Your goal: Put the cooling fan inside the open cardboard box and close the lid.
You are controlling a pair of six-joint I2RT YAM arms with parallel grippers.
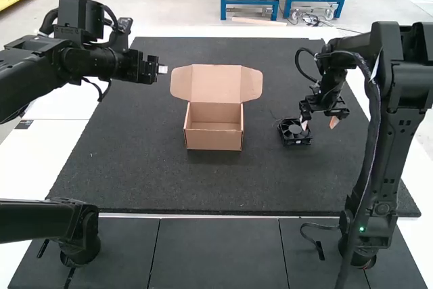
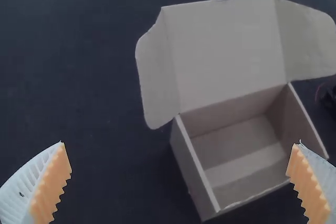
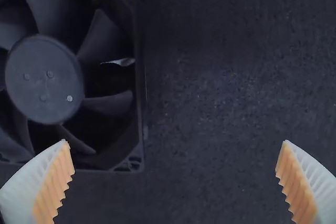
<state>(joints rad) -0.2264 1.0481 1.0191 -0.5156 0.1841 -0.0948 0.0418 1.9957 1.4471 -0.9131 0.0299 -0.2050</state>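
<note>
- Nearest, we see the cooling fan lying toward the mat's right edge — our right gripper over it, spread wide, empty.
- Mid-mat, the cardboard box stands open.
- Farther left, our left gripper — likewise spread and empty.

one fan — one box

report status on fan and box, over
Left gripper jaws open, left of box. Right gripper jaws open over right edge of fan, no grip. Fan on mat beside box, lid open. Nothing between them.
</note>
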